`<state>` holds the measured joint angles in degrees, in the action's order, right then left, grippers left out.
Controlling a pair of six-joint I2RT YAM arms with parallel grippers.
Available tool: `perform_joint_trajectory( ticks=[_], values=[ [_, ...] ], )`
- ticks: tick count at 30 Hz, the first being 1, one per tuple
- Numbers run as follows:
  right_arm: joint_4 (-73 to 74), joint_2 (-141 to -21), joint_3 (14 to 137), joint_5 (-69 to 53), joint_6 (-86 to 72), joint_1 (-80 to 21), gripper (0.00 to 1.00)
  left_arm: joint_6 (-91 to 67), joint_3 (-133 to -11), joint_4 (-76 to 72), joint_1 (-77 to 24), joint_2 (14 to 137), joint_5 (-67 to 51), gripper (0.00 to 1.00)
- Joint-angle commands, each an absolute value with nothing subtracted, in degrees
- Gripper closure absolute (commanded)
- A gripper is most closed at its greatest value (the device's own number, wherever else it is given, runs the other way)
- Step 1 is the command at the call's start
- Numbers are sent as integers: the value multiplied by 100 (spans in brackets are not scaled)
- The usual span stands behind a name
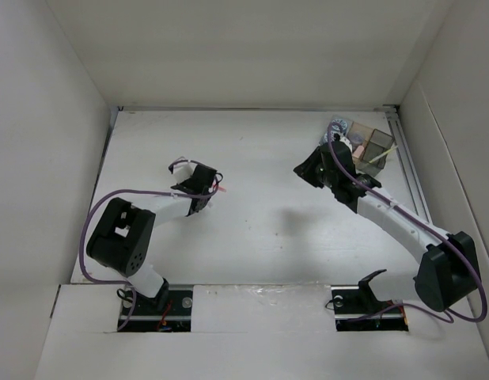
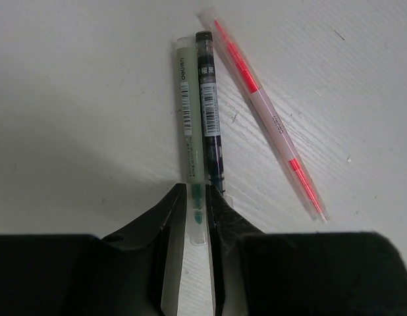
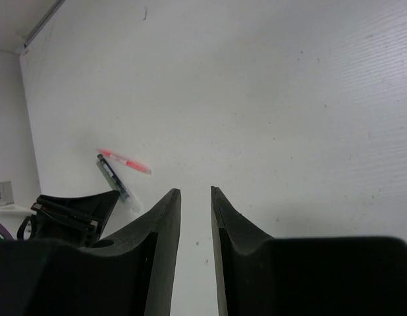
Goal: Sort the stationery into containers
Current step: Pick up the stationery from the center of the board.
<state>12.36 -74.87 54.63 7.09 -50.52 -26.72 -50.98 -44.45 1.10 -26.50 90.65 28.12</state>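
Note:
My left gripper (image 2: 197,191) is slightly open over the capped tip of a pale green pen (image 2: 188,112) that lies on the white table. A dark pen (image 2: 209,118) lies against the green one, its near end under my right-hand finger. A pink-red pen (image 2: 266,112) lies apart to the right, slanted. From above, this gripper (image 1: 215,190) is at the left-middle of the table. The containers (image 1: 373,146), joined clear and tan bins, stand at the back right with a blue dotted roll (image 1: 337,125) and a yellow-green stick (image 1: 381,156) in them. My right gripper (image 3: 195,191) is open and holds nothing.
The right arm (image 1: 387,210) stretches toward the bins, its gripper (image 1: 309,169) just left of them. White walls enclose the table on three sides, and a rail (image 1: 411,174) runs along the right edge. In the right wrist view the pens (image 3: 121,172) lie far left.

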Motion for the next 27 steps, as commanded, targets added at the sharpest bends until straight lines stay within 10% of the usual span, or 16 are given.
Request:
perform_joint_trajectory(
  ticks=[1,14,19,27],
  values=[
    [958,-7365,5476,729,-4948,-2725,69,-5106,-4369,79,-2628,9088,2751,87],
    [1143,-7418,5581,677,-4948,-2777,62,-5221,-4254,237,-2628,8912,2646,82],
    [1143,-7286,5633,493,-4948,-2830,60,-5343,-4070,237,-2628,8693,2593,100],
    [924,-7453,5748,-386,-4948,-3093,48,-5336,-3806,466,-2628,7376,2646,100]
  ],
)
